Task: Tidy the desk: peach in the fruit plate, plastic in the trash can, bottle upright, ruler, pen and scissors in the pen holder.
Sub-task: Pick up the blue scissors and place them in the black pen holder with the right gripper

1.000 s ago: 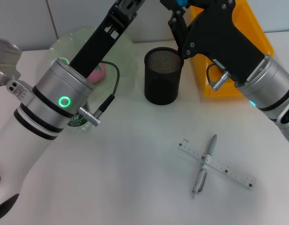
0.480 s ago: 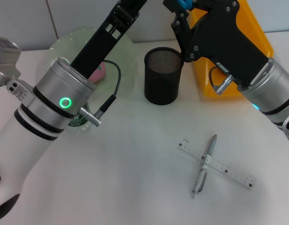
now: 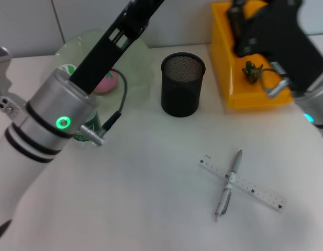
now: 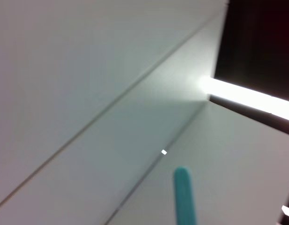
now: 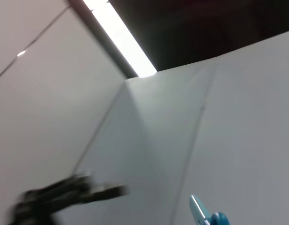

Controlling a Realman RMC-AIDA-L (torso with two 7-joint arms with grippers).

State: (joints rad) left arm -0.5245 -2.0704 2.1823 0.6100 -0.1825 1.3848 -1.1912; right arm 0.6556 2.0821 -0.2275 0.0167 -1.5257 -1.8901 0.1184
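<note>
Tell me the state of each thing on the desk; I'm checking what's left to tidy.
peach: in the fruit plate.
pen holder: upright; nothing visible inside.
ruler: flat on the desk.
pen: lying across the ruler.
trash can: upright, something green inside.
bottle: mostly hidden behind the left arm.

On the desk lie one pen (image 3: 227, 184) and one ruler (image 3: 242, 182), crossed at about four o'clock. One pen holder (image 3: 182, 84) stands at twelve, one yellow trash can (image 3: 229, 78) at one. One peach (image 3: 105, 82) sits on one fruit plate (image 3: 135, 68) at eleven, beside one bottle (image 3: 87, 130).
</note>
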